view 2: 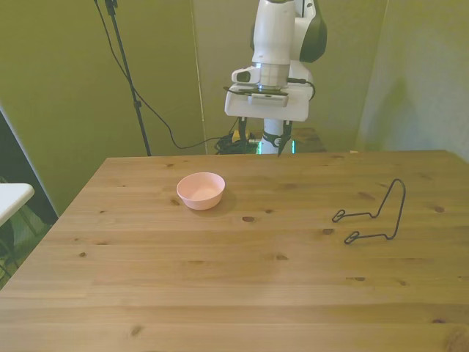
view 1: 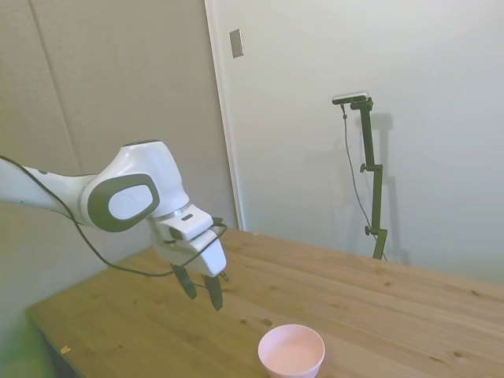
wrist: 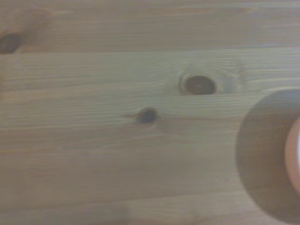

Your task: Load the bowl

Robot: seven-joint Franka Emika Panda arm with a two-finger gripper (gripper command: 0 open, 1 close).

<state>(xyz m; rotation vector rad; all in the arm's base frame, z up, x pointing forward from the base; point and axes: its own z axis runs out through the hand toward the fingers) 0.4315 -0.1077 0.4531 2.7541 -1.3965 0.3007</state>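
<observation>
1. Wire stand [view 2: 375, 214] nearest the front camera, lying well off to the front view's right of the pincer.
2. Bowl [view 2: 201, 190] upright on table [view 2: 220, 293], ahead of the pincer, untouched; loading apparently not begun.
3. Pincer [view 1: 201, 289] aloft, fingers apart, empty.

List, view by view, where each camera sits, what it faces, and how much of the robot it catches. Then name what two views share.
Side view: off one side of the table, looking across it; white arm enters from the left, open claw above the wood, bowl in front.
Front view: across the table, facing the robot; arm and claw at top, bowl on its left, wire stand on its right.
Wrist view: close above the table; no robot parts, only the bowl's rim.
Shared: all three show the bowl.
</observation>
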